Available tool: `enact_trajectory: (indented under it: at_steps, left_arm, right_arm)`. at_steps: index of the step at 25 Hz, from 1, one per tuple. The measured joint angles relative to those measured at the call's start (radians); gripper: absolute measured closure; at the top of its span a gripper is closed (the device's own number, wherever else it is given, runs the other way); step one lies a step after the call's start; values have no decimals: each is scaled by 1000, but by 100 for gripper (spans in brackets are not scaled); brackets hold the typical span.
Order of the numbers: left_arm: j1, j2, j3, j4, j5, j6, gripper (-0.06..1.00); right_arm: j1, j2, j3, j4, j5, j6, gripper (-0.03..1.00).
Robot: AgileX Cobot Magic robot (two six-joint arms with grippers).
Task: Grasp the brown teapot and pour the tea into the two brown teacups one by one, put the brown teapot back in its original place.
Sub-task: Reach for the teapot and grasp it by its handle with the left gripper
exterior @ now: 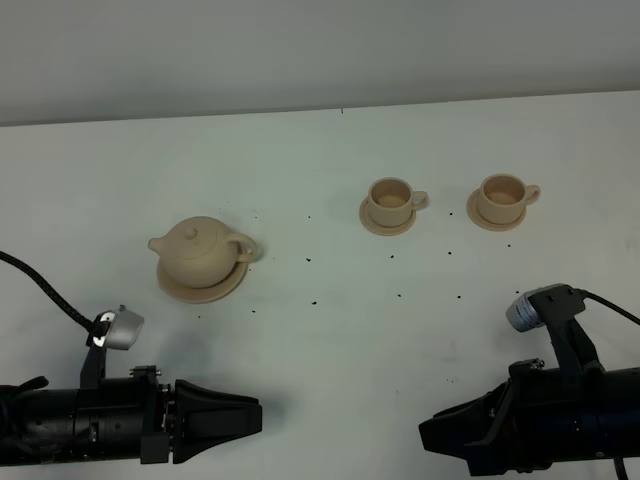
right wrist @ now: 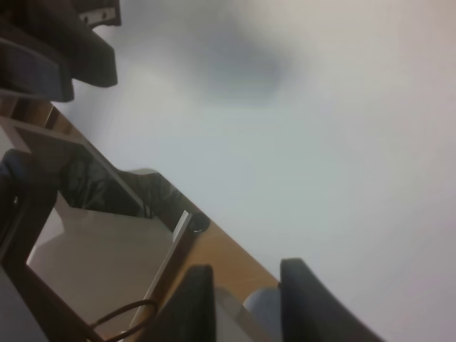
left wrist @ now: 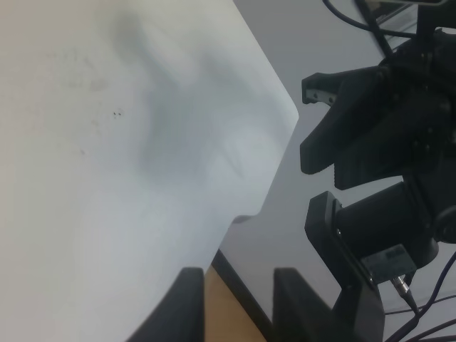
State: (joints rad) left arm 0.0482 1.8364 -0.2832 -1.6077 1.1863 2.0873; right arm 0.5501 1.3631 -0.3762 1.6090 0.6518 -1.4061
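Now | step: reach for brown teapot (exterior: 203, 250), upright on its saucer (exterior: 200, 293) | left gripper (exterior: 255, 418), right gripper (exterior: 428, 436): jaws apart, empty | tip: clamp the right-side loop handle (exterior: 243, 246) squarely, lift level.

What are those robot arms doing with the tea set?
Nothing is being handled yet. Both arms lie low at the near edge of the table; the left gripper and the right gripper are open and empty. The brown teapot sits, lid on, on its wide saucer. To its right, the two brown teacups stand on small saucers, untouched.
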Motion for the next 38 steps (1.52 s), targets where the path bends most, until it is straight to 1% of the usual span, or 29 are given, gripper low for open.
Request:
enact_trajectory:
  at_steps: [9, 13, 16, 19, 22, 23, 25, 26, 27, 28, 29, 30, 31, 33, 34, 35, 37, 38]
  left_arm:
    - [0, 0, 0, -2, 0, 0, 69]
    - [0, 0, 0, -14, 0, 0, 69]
    - [0, 0, 0, -17, 0, 0, 69]
    - [0, 0, 0, -17, 0, 0, 69]
    - [0, 0, 0, -18, 0, 0, 69]
    - [0, 0, 0, -18, 0, 0, 69]
    - [0, 0, 0, -18, 0, 0, 69]
    - [0, 0, 0, -18, 0, 0, 69]
    - [0, 0, 0, -18, 0, 0, 69]
    - [0, 0, 0, -18, 0, 0, 69]
    - [0, 0, 0, -18, 0, 0, 69]
    - [0, 0, 0, -19, 0, 0, 69]
    - [0, 0, 0, -19, 0, 0, 69]
    - [0, 0, 0, -20, 0, 0, 69]
    - [0, 0, 0, -20, 0, 0, 69]
    - [0, 0, 0, -20, 0, 0, 69]
    - [0, 0, 0, -20, 0, 0, 69]
    - [0, 0, 0, -20, 0, 0, 69]
  right_arm:
    - [0, -1, 17, 0, 0, 0, 73]
    - [0, -2, 20, 1, -1, 0, 73]
    - [0, -23, 21, 0, -25, -12, 73]
    - [0, -69, 13, -30, -70, 7, 73]
    - [0, -164, -4, -117, -98, 102, 73]
    - [0, -205, -7, -159, -103, 154, 73]
    - [0, -285, -11, -278, -114, 274, 73]
    - [0, -331, -13, -371, -122, 379, 73]
    - [0, -368, -14, -445, -127, 465, 73]
    - [0, -413, -14, -526, -129, 575, 73]
    - [0, -455, -14, -647, -128, 690, 73]
    - [0, -489, -14, -736, -124, 787, 73]
    - [0, -533, -14, -846, -115, 903, 73]
    - [0, -587, -19, -1051, -65, 1117, 73]
    - [0, -616, -30, -1159, -24, 1231, 73]
    - [0, -644, -47, -1261, 40, 1336, 73]
    - [0, -677, -88, -1430, 152, 1488, 73]
    - [0, -695, -109, -1507, 202, 1546, 73]
